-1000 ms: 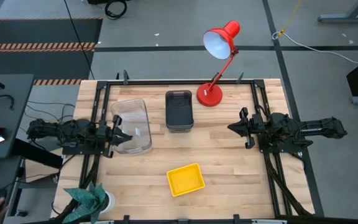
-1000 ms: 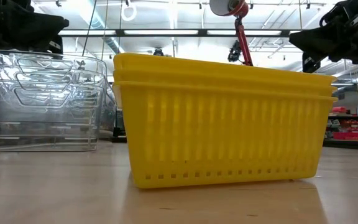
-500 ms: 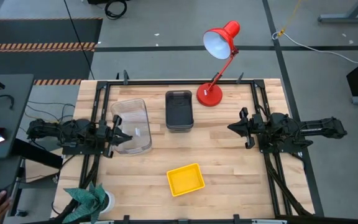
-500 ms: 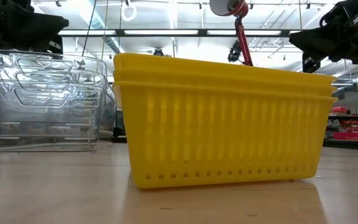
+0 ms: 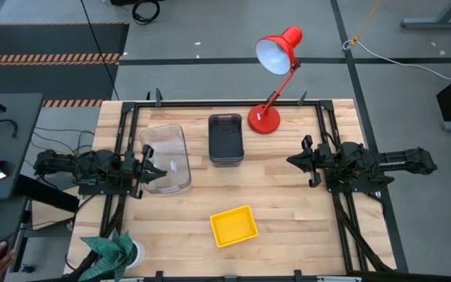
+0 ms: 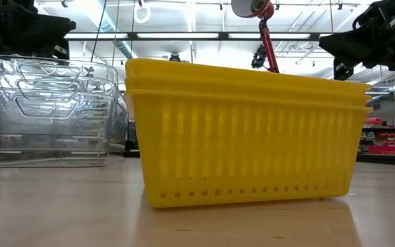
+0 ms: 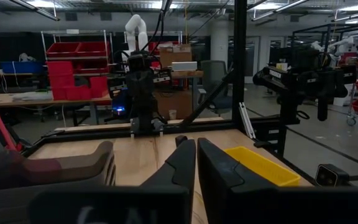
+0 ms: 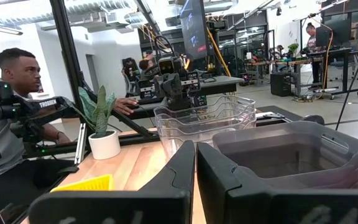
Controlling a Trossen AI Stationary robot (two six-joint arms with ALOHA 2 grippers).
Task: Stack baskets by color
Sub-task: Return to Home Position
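Note:
Three stacks of baskets rest bottom-down on the wooden table. The clear stack stands at the left, the dark grey stack at the far middle, the yellow stack near the front edge. In the low view the yellow stack fills the middle and the clear stack sits left. My left gripper hovers shut above the clear stack's left side, holding nothing. My right gripper is shut too, raised over the table's right part, away from every basket.
A red desk lamp stands at the far edge, right of the grey stack. A potted plant sits at the near left corner. A black frame rims the table. A person sits beyond the left side. Bare wood lies between the stacks.

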